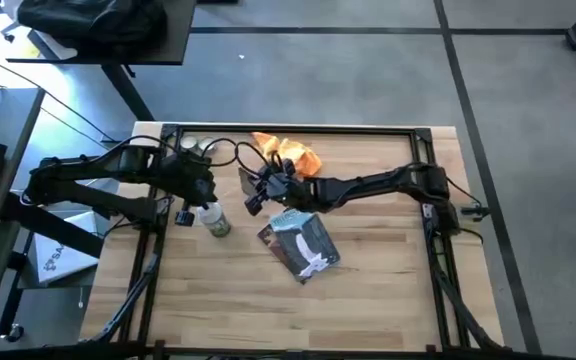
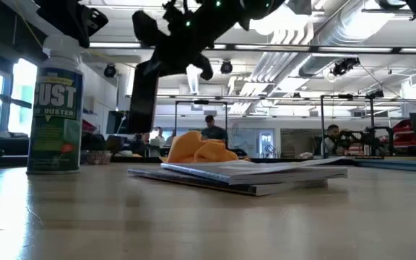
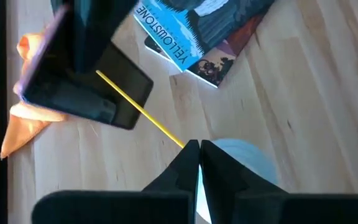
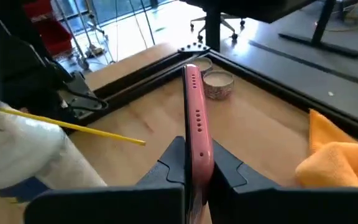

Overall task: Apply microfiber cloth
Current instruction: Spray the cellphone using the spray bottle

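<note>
Light wooden plank counter (image 1: 368,300) with a black metal frame along its edges. White-and-green "DUST" duster can (image 2: 55,101) stands upright near the left side; thin yellow straw (image 4: 73,126) projects from its nozzle. Blue-grey printed "YELLOWSTONE" booklet (image 1: 299,245) lies flat mid-counter. Two small round silver tins (image 4: 215,79) sit at the far edge by the frame. Pink-edged dark flat phone (image 4: 196,118) is upright on edge. People visible in the room behind.

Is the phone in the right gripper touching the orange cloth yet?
Apart. The right wrist view shows the phone clamped edge-on between the right gripper's fingers, with bare table between it and the cloth off to one side.
</note>
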You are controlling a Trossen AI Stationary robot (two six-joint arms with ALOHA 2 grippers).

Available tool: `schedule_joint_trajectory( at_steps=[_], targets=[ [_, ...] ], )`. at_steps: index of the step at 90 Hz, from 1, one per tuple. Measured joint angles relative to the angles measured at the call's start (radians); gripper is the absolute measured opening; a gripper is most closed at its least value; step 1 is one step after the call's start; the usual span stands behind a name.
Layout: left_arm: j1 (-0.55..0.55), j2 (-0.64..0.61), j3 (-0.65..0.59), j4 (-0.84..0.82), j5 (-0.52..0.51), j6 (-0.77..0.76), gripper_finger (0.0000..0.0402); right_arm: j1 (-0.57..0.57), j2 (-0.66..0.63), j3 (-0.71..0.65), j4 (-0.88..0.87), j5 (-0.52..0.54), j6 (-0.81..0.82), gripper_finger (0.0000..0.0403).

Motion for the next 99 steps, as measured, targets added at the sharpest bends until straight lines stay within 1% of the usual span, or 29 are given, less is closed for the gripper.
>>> schedule_joint_trajectory(
  at_steps=[14, 23, 31, 47, 57, 65, 82, 92, 99],
  targets=[
    [0.0, 0.0, 0.0, 0.0, 0.0, 0.005, 0.0, -0.03, -0.036, 0.0, 0.074, -0.003, -0.065, 0.0],
    [0.0, 0.0, 0.0, 0.0, 0.0, 0.005, 0.0, -0.038, -0.077, 0.0, 0.079, -0.002, -0.095, 0.0],
    [0.0, 0.0, 0.0, 0.0, 0.0, 0.005, 0.0, -0.041, -0.12, 0.0, 0.049, -0.004, -0.101, 0.0],
    [0.0, 0.0, 0.0, -0.001, 0.0, 0.0, 0.0, -0.003, -0.19, 0.002, -0.108, -0.008, -0.074, 0.0],
    [0.0, 0.0, 0.0, -0.001, -0.001, 0.0, 0.0, 0.033, -0.186, 0.002, -0.165, -0.03, -0.041, 0.0],
    [0.0, 0.0, 0.0, -0.001, 0.0, 0.004, 0.0, 0.052, -0.156, 0.002, -0.171, -0.032, -0.037, 0.0],
    [0.0, 0.0, 0.003, -0.002, -0.003, -0.007, 0.0, 0.049, -0.09, 0.001, -0.196, -0.053, -0.006, 0.0],
    [0.0, 0.0, 0.026, -0.015, -0.006, -0.021, 0.0, 0.043, -0.084, 0.001, -0.248, -0.044, 0.004, 0.0],
    [0.0, -0.009, 0.055, -0.018, -0.006, 0.006, 0.0, 0.036, -0.084, 0.001, -0.276, -0.012, -0.02, 0.0]
  ],
)
